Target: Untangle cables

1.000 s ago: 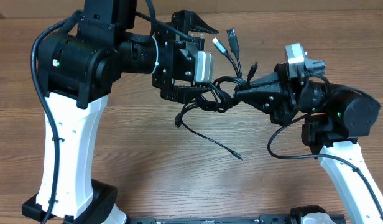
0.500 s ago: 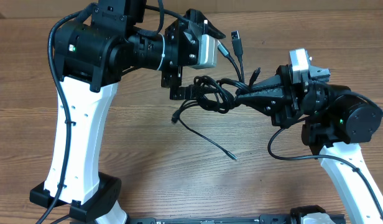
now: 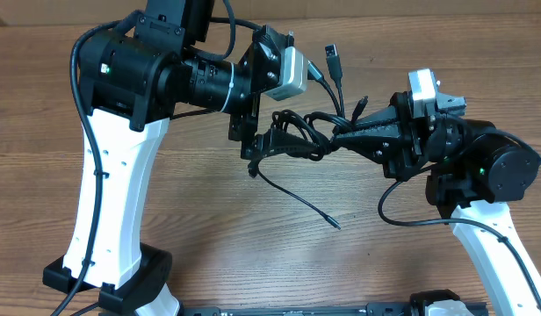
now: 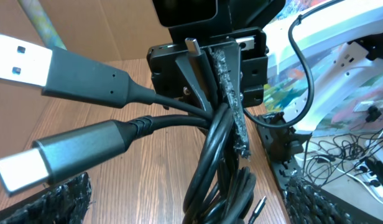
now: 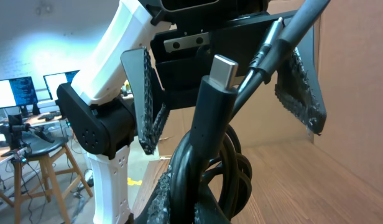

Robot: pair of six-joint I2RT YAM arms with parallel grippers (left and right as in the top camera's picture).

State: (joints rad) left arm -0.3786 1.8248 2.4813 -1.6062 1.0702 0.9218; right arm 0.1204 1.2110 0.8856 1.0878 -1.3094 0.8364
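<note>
Hanging above the brown wooden table (image 3: 209,219), the tangled bundle of thin black cables (image 3: 297,136) was clamped in the closed right gripper (image 3: 339,133). The left gripper (image 4: 198,199) gaped fully around it, holding nothing. Closing on several strands together could tighten the tangle.

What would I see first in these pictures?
A knotted bundle of thin black cords sits in the middle, pinched by the right end effector. The left end effector stands wide open around its other side, and silver-tipped plugs poke out above.
</note>
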